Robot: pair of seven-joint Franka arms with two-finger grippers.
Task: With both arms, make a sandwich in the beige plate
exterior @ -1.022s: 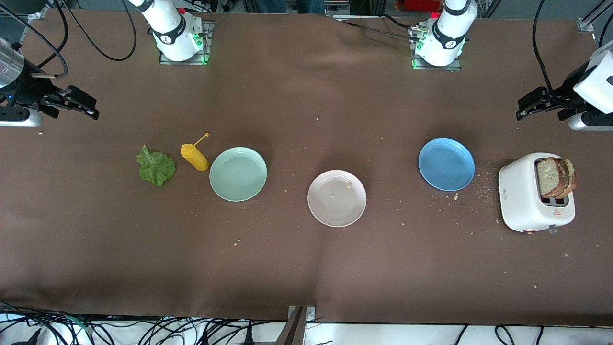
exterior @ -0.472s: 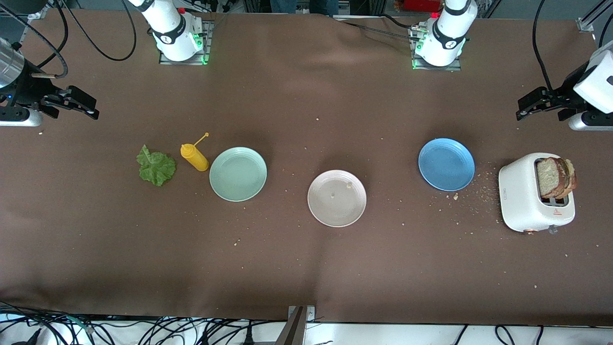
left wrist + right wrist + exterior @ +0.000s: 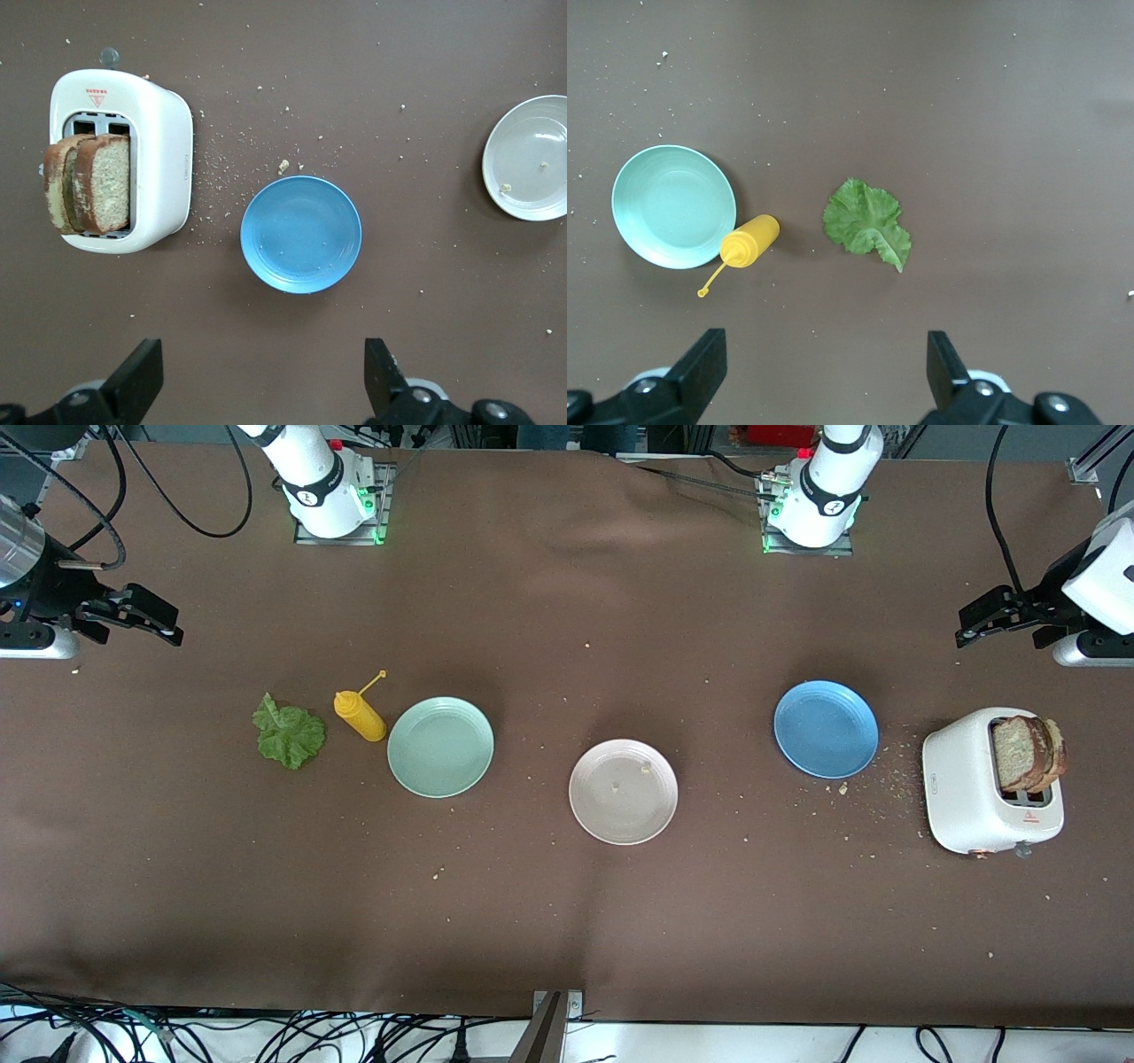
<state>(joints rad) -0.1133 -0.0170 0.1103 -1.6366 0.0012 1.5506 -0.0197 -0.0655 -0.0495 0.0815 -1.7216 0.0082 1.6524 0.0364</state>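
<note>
**Waiting wide at both ends of the table**

Hanging over the bare brown cloth at my right arm's end, my right gripper [image 3: 151, 622] has its fingers spread as far as they go, with nothing between them and nothing touched. Below it lie the lettuce leaf [image 3: 289, 734], then the yellow squeeze bottle [image 3: 361, 716] tipped on its side just beside the mint-green plate [image 3: 440, 747].

In the middle sits the beige plate [image 3: 623, 791], nearer the front camera than the other two plates, holding only a few crumbs. Toward my left arm's end come the blue plate [image 3: 826, 728], a scatter of crumbs, and the white toaster [image 3: 961, 788], with two bread slices [image 3: 1025, 754] standing up out of its slots.

My left gripper [image 3: 988, 615] hovers over the cloth at that end, fingers likewise wide apart and empty. Both arms wait.
</note>
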